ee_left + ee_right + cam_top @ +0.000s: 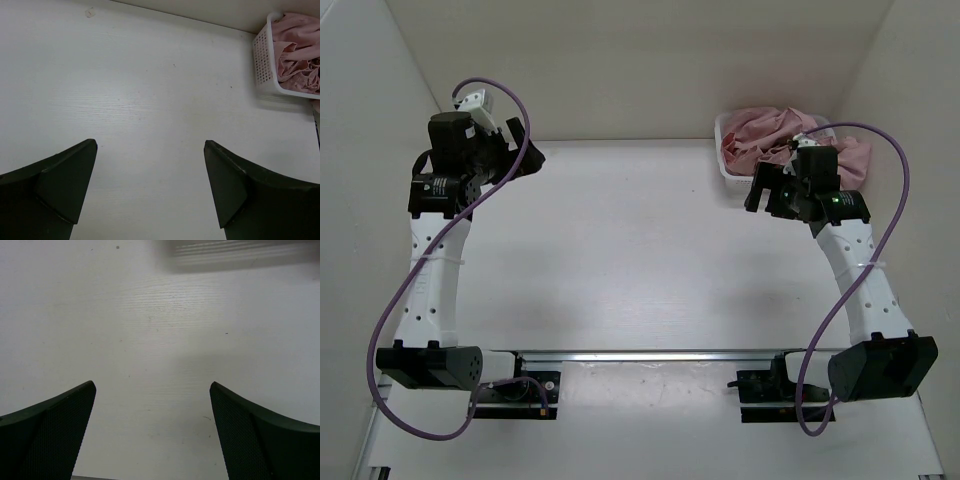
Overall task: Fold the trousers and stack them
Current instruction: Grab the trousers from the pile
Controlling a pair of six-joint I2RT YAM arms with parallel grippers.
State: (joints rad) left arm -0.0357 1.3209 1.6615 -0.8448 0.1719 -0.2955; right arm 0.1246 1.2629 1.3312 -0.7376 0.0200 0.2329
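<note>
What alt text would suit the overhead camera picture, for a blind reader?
Crumpled pink trousers are heaped in a white basket at the far right corner of a white table. A robot's right gripper hovers open beside the basket; its left gripper hovers open at far left.

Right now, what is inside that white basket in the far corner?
Crumpled pink trousers fill the white basket, heaped above its rim. The cloth hides the basket's bottom, so whether anything lies beneath cannot be seen.

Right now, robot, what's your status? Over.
Left claw open, empty. Right claw open, empty. Trousers bunched in white basket, far right corner. Nothing seen in the way.
</note>
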